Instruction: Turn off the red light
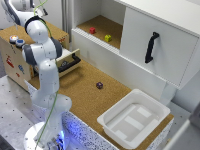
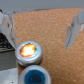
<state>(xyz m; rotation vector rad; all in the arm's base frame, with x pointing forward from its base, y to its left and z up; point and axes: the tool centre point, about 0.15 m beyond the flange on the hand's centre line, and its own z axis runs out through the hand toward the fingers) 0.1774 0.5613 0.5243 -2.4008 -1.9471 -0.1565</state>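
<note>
**Hand poised over the lit red button, press not yet made**

The wrist view shows the small round push-button with a glowing red-orange centre and pale rim [image 2: 28,51] sitting on the cork-topped wooden box [image 2: 47,27], just beneath the hand [image 2: 41,30] and slightly off to one side of the midline between its two fingers [image 2: 73,31]. The fingers stand well apart, so the hand is open and holds nothing. Right beside the red button, touching or nearly so, is the like-sized round blue button [image 2: 35,76].

In the exterior view the white robot arm [image 1: 44,60] bends over the box and hides the hand itself; the two buttons show as small discs near the box's edge [image 1: 13,38].

The button's centre glows brightly, so the light appears to be on and the task undone. What is left, by my reading, is to bring a finger squarely over the red button, push down, and confirm the glow goes out, while staying clear of the blue neighbour.
</note>
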